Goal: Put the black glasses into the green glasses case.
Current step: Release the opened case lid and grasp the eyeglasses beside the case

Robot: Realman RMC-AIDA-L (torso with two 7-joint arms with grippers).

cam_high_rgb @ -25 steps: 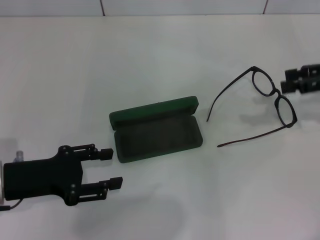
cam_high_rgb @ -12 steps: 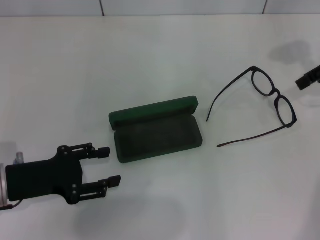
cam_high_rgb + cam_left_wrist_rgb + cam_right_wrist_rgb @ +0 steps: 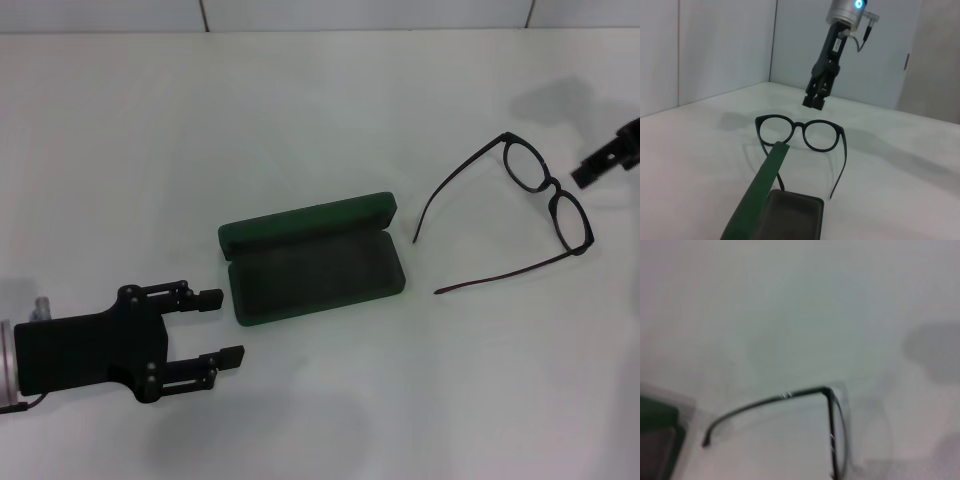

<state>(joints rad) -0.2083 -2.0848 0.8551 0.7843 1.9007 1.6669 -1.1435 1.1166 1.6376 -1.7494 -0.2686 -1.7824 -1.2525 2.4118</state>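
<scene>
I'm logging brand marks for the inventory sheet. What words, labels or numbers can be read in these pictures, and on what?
None can be read.
The black glasses: a small pale mark on one temple arm in the right wrist view, too blurred to read.
The green glasses case: no lettering shows on it.

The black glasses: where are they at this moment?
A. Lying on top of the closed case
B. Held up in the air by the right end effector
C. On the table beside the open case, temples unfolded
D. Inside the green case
C: the black glasses rest on the white table with temples spread, apart from the open green glasses case; no end effector touches them.
</scene>
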